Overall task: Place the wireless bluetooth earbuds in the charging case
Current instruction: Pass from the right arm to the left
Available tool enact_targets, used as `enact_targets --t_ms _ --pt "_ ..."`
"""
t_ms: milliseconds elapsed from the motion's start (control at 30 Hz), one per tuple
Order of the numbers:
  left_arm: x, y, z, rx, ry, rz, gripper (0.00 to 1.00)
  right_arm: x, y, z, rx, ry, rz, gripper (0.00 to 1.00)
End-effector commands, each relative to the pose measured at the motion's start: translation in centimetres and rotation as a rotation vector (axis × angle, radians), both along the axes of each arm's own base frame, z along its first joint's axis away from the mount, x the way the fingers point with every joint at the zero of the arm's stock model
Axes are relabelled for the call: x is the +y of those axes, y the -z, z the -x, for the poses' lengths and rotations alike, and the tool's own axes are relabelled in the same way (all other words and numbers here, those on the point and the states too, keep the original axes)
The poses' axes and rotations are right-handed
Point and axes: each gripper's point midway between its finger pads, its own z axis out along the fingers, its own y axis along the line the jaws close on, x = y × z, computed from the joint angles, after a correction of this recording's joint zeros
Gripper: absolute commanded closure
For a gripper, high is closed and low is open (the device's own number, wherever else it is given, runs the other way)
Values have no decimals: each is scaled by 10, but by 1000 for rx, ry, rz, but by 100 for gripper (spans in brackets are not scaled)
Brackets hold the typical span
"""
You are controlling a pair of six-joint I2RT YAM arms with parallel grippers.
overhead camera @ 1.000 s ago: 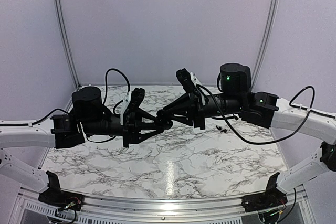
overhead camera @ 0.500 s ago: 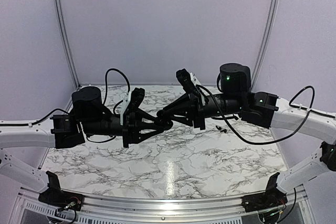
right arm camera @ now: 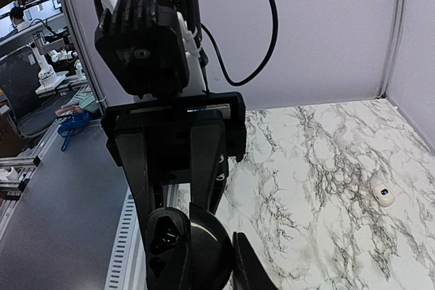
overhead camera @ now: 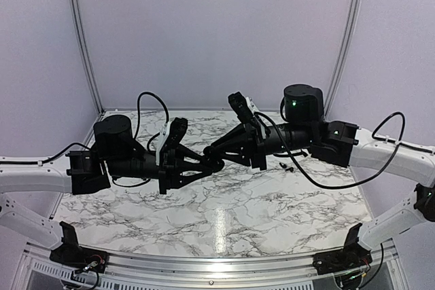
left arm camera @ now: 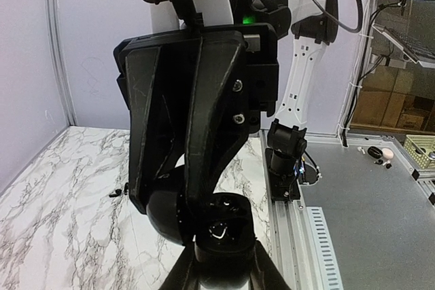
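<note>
From above, both arms reach in over the marble table point(overhead camera: 224, 215) and meet in the air near its middle. The left gripper point(overhead camera: 217, 161) and the right gripper point(overhead camera: 208, 151) are nose to nose, their black fingers tapering to overlapping tips. The wireless bluetooth earbuds point(overhead camera: 286, 167) lie on the table as two dark specks just beside each other, below the right forearm and well apart from both grippers. In the left wrist view, the left gripper's own fingers rise at the bottom edge on either side of a black round object point(left arm camera: 224, 234), narrow and closed against it. The right gripper hangs directly in front of the lens, its two finger plates converging down onto the same spot. The earbuds show as tiny dark bits on the marble at the left, beyond the fingers. In the right wrist view, the left gripper and its wrist camera fill the middle. The black round object sits at the bottom with one right finger beside it, and whether the right gripper is pressing on it cannot be told. The black round object is the charging case point(right arm camera: 384, 194); another thing lies on the table at the right, small and cream-white with a dark spot on top, apart from both grippers.
</note>
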Motion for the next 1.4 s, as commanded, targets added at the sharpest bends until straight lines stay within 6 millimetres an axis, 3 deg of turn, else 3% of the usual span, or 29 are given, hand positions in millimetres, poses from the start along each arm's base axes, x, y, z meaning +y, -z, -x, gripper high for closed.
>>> enact_targets --t_ms 0,100,567,1133,1367 --pt "5 -8 0 -27 -19 24 71 -2 -10 -3 3 -7 -34 100" --pt "2 -12 -1 -32 -16 30 65 -2 -9 -3 6 -8 -37 100" --pt "-2 -20 1 -23 3 52 60 -1 -6 -2 27 -8 -31 100" --pt "-5 -21 0 -20 4 55 59 -1 -3 -3 28 -5 -26 100" --pt "-5 -19 1 -18 5 54 65 -2 -3 -3 27 -2 -25 100"
